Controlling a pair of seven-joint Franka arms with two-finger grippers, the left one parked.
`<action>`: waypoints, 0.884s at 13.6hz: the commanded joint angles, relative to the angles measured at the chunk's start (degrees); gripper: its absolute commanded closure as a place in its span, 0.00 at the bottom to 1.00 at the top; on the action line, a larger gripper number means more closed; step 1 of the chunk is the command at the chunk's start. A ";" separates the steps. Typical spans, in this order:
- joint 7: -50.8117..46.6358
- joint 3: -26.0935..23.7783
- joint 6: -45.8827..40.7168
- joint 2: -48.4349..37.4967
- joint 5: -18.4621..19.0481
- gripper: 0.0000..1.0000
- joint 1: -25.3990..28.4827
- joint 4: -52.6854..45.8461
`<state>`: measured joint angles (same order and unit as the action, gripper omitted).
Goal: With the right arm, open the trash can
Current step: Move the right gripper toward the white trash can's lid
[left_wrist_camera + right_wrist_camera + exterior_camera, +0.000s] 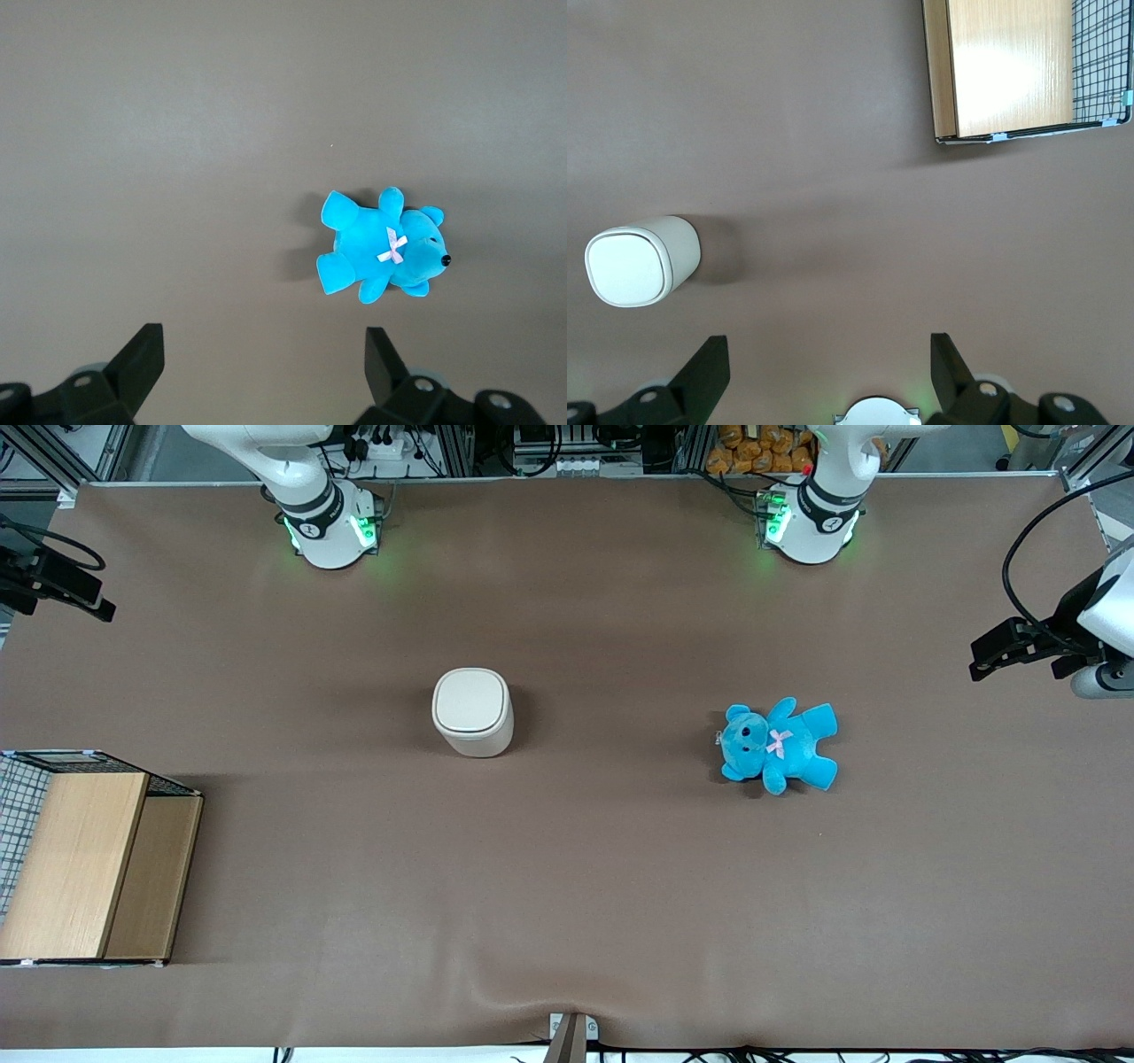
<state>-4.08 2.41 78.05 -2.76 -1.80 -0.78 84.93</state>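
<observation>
While my right gripper hangs high above the brown table, its two black fingers stand spread wide apart with nothing between them. From the front camera I see that gripper at the working arm's end of the table, well apart from everything. I find the trash can standing upright near the middle of the table, cream-white, its flip lid lying flat and closed on the rounded-square top. On my wrist camera the trash can sits on bare cloth. A blue teddy bear with a pink bow lies on its back toward the parked arm's end. A wooden box with wire mesh rests at the working arm's end, nearer the front camera than the can.
</observation>
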 commanded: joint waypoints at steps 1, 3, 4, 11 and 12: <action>-0.67 -0.65 -1.75 0.92 1.01 0.00 -0.80 -2.04; -0.49 -0.65 -2.37 1.44 0.66 0.00 -0.71 -2.04; -0.40 -0.65 -2.37 1.88 0.05 0.00 -0.63 -2.04; -11.97 -10.04 -2.28 4.60 -6.37 0.08 2.80 1.21; -14.79 -12.23 -2.20 4.78 -6.37 0.31 2.89 2.25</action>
<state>-13.53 -6.46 76.14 1.77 -7.65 1.91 85.96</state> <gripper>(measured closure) 0.093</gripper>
